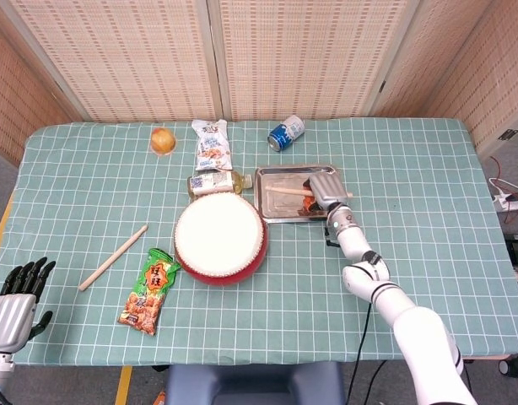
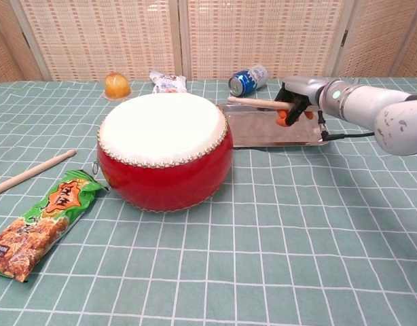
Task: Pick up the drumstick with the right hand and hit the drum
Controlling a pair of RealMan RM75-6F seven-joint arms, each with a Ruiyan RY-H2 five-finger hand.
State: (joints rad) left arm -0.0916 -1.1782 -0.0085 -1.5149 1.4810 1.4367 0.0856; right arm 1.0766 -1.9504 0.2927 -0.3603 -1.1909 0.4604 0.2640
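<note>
The drumstick [image 2: 257, 103] is clamped in the right robot hand [image 2: 293, 100], which is held over the metal tray [image 1: 276, 211] to the right of the drum [image 2: 164, 151]. The stick's long axis is laid roughly level, its free tip directed left toward the drum's white skin but stopped short of the rim. The left robot hand [image 1: 16, 299] is seen at the near left edge of the worktop [image 1: 428, 211], fingers apart and holding nothing, well away from the drum. Dark characters are printed on the green snack packet [image 1: 151, 290], reading "旺旺", and the blue can [image 1: 286, 132] carries no legible writing
</note>
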